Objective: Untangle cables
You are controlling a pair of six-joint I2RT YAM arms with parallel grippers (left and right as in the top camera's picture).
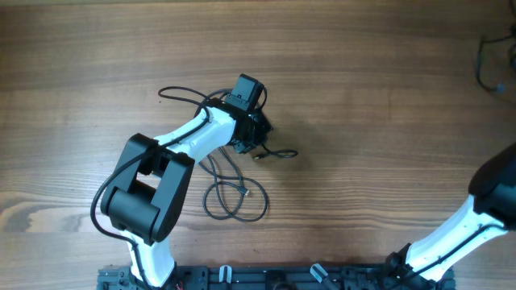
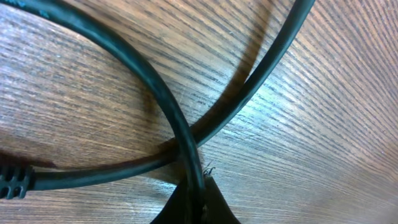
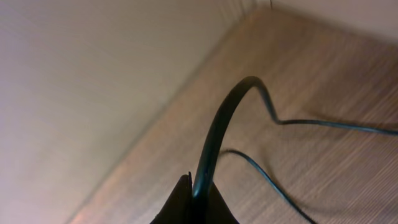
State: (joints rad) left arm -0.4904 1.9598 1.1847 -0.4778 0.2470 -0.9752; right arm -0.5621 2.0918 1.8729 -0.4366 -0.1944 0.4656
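Thin black cables lie in loose loops (image 1: 234,197) at the table's middle. One strand (image 1: 181,93) runs to the far left, and a plug end (image 1: 278,154) lies to the right. My left gripper (image 1: 254,133) is low over them. In the left wrist view it (image 2: 196,202) is shut on a black cable (image 2: 155,87) that crosses a second strand (image 2: 261,68) on the wood. My right gripper (image 3: 198,202) is shut on another dark cable (image 3: 217,124) that arcs up and trails away. That cable also shows in the overhead view (image 1: 488,60) at the far right.
The wooden table (image 1: 363,105) fills the overhead view. A pale wall (image 3: 93,81) borders the table edge beside my right gripper. My right arm (image 1: 476,217) runs off the right side of the overhead view. A ribbed plug collar (image 2: 13,180) lies at the left.
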